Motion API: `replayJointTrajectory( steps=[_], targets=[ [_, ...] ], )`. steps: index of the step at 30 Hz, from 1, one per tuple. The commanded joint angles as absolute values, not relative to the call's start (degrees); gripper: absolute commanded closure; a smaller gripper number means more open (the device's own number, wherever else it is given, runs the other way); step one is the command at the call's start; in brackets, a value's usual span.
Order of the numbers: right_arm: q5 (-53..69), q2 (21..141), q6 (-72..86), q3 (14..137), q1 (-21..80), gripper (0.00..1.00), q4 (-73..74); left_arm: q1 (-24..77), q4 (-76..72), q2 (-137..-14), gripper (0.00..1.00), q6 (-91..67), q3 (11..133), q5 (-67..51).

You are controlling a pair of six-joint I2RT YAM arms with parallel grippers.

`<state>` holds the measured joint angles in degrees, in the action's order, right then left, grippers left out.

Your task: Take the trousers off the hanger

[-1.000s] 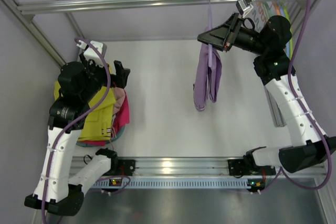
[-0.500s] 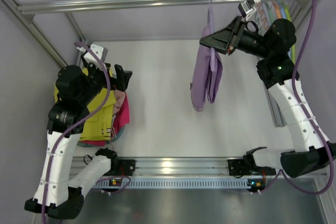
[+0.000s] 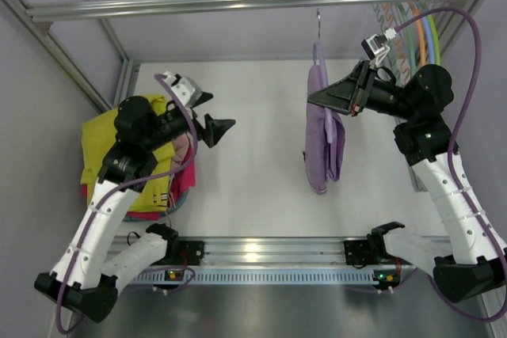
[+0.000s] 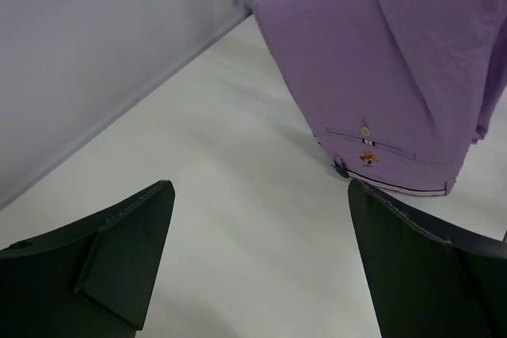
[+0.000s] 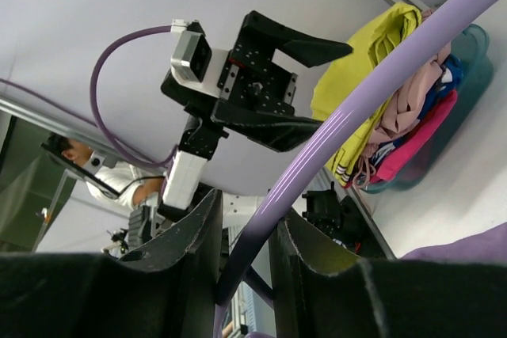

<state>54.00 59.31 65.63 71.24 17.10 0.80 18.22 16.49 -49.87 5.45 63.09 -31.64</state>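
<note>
Lilac trousers (image 3: 323, 136) hang folded over a hanger (image 5: 333, 132), toward 1 o'clock from the middle of the table (image 3: 253, 187) in the top view, with the waistband end lowest. Right gripper (image 3: 314, 100) reaches in from 3 o'clock and is clenched on the hanger. Its wrist view shows the hanger's lilac bar running between the two closed-in fingers (image 5: 190, 235). Whether the hook rests on the rail (image 3: 198, 1) at 12 o'clock I cannot tell. Left gripper (image 3: 215, 119) is released, jaws spread wide, pointing toward 3 o'clock at the lilac trousers and well apart from them. Yellow trousers (image 3: 103, 140) lie on a heap of clothes in a tub (image 5: 469, 43) at 9 o'clock, partly under the left arm.
</note>
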Motion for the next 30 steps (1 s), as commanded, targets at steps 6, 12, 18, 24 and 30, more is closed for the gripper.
replayJointTrajectory(
  steps=[6, 12, 18, 24, 30],
  targets=[
    [54.49, 55.64, 63.11, 74.79, 17.49, 1.00, -10.99, 38.66, -2.00, -56.86, 0.03, 12.57, 61.00, -16.03],
    [52.47, 55.55, 63.63, 75.23, 17.58, 1.00, -11.60, 54.65, -10.19, -60.81, 0.02, 15.55, 58.98, -3.62],
    [52.21, 54.76, 64.60, 74.97, 17.75, 1.00, -12.13, 63.98, -16.26, -66.25, 0.02, 14.68, 58.45, 5.79],
    [52.64, 53.70, 65.13, 75.15, 18.10, 1.00, -11.87, 65.65, -18.01, -72.85, 0.04, 13.01, 60.03, 15.98],
    [51.77, 51.33, 65.04, 74.18, 18.19, 1.00, -10.64, 65.57, -21.71, -74.27, 0.03, 10.82, 58.63, 15.40]
  ],
)
